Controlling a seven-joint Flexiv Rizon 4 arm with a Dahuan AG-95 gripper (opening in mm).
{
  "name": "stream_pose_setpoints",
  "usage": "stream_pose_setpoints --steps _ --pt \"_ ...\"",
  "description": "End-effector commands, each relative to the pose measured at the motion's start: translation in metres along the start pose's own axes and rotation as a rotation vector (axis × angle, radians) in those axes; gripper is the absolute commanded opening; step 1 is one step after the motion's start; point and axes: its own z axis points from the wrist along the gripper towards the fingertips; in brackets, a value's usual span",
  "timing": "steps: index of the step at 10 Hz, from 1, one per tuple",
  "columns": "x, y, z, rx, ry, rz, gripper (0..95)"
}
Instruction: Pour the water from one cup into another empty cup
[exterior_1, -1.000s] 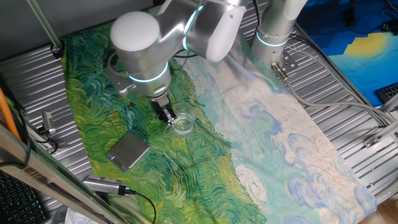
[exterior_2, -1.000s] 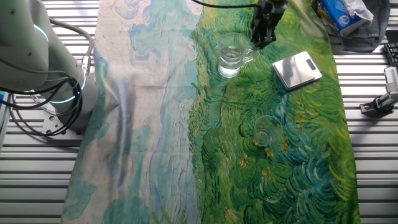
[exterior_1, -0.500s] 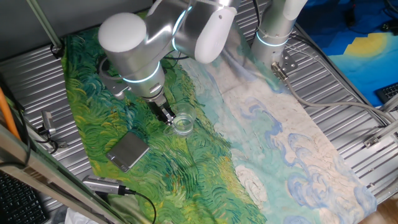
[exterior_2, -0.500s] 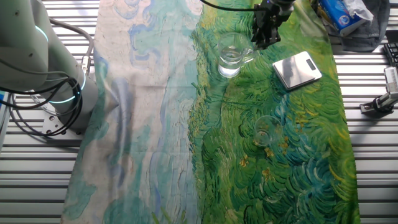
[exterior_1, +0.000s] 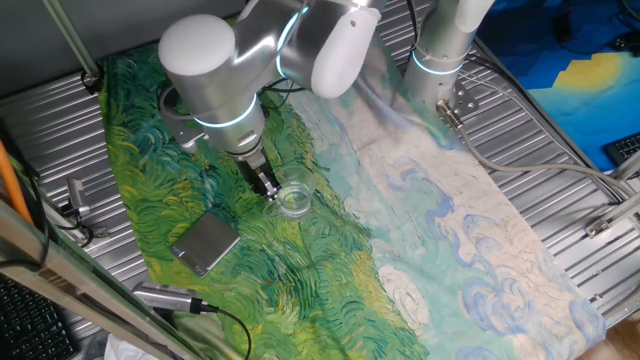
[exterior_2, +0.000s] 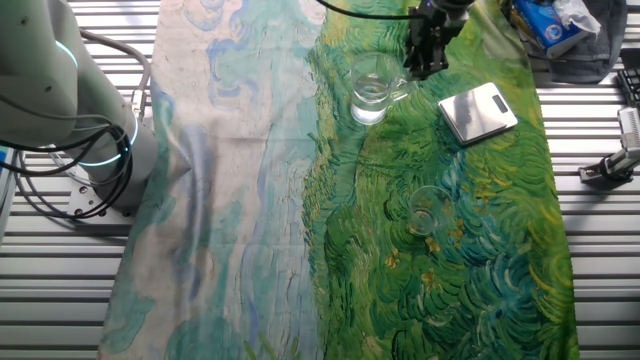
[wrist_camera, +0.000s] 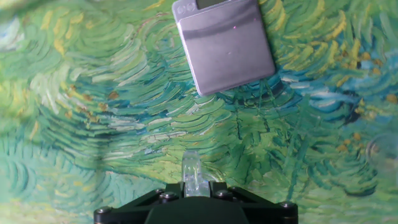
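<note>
A clear glass mug (exterior_2: 371, 90) with water in it stands on the green painted cloth; it also shows in both fixed views (exterior_1: 295, 200). My gripper (exterior_2: 413, 70) is above the mug's handle (wrist_camera: 192, 174), which shows as a clear glass strip between the jaws in the hand view. The gripper (exterior_1: 268, 188) comes down at the mug's left side. A small clear glass cup (exterior_2: 425, 211), short and round, stands apart on the cloth nearer the camera. It is hidden behind the arm in the first fixed view.
A grey flat square block (exterior_2: 478, 111) lies on the cloth right beside the mug and gripper, also seen in the other views (exterior_1: 206, 243) (wrist_camera: 224, 44). The cloth lies on a ribbed metal table (exterior_2: 590, 250). The arm's base (exterior_2: 60, 90) stands at the left.
The arm's upper joint has shifted a little to the left. The gripper stays above the handle. The mug and small cup have not moved.
</note>
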Motion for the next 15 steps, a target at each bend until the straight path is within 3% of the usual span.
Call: stream_pose_setpoints --steps 1,5,6,8,15 --pt "0.001 0.006 0.002 -0.019 -0.004 0.064 19.0" --pt "0.002 0.008 0.005 -0.015 -0.019 0.047 19.0" --pt "0.003 0.006 0.006 -0.008 -0.033 0.027 38.0" --pt "0.003 0.005 0.008 0.010 -0.042 0.000 38.0" --pt "0.001 0.004 0.018 0.021 -0.045 -0.015 38.0"
